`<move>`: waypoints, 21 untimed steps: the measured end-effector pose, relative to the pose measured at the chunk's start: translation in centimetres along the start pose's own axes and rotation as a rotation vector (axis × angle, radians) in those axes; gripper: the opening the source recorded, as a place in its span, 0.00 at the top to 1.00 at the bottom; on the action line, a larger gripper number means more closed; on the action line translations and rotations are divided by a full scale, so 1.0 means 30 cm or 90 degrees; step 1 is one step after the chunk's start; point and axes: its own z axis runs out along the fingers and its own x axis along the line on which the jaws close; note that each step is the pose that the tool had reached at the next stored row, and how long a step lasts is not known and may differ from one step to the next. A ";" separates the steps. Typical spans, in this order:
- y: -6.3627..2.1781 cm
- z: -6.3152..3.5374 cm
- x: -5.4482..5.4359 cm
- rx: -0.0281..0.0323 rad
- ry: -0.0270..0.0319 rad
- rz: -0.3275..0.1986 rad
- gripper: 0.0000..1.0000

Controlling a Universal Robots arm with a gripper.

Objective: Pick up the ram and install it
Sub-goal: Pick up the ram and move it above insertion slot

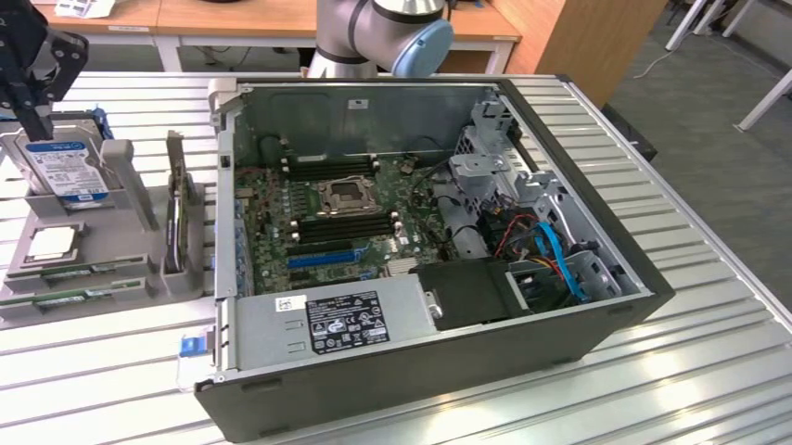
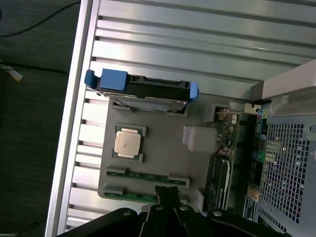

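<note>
While the ram (image 2: pixel 148 178) stands on edge in the grey moulded holder (image 2: pixel 158 123), a thin green board beside a twin stick (image 2: pixel 132 196), the black hand (image 2: pixel 168 191) hangs just above both, fingers pressed together and empty. A square silver processor (image 2: pixel 128 142) and a blue-edged hard drive (image 2: pixel 143 91) sit nearby in the same holder on the ribbed metal counter (image 2: pixel 197 44).

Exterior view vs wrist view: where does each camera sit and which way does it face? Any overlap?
Exterior view: off the arm, high, angled down across the slatted metal table at the open black computer case; the grey-and-blue arm joint and dark gripper show.
Wrist view: on the wrist, facing down onto the grey parts holder; the gripper shows.
Shared: holder, green ram sticks, blue-railed silver hard drive, square silver processor chip.
</note>
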 end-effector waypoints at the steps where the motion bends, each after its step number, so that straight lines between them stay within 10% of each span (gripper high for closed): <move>1: 0.000 0.000 0.000 0.0003 0.0003 -0.009 0.90; 21: 0.000 0.001 0.000 0.0060 0.0079 -0.192 0.90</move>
